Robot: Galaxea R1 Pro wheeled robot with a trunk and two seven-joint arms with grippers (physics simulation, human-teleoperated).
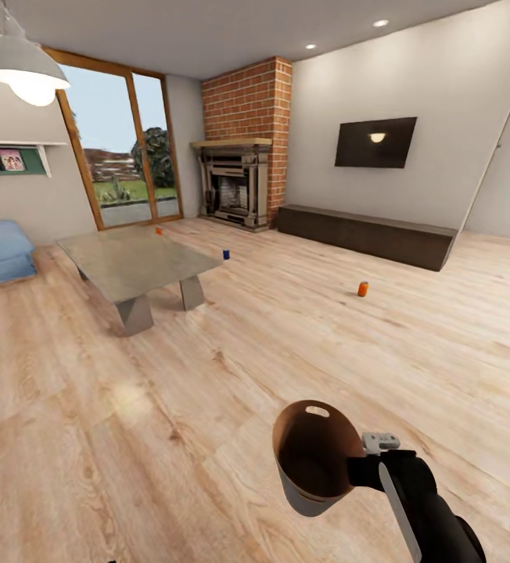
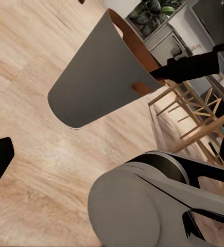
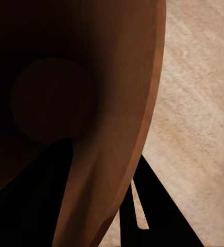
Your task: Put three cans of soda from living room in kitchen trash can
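While clamped on its rim, right gripper (image 1: 354,469) carries trash can (image 1: 306,457), orange can (image 1: 363,288) well ahead.

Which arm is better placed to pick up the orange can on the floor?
Probably the left. The right gripper is clamped on the trash can's rim, so it is occupied. The orange can stands apart on the floor ahead.
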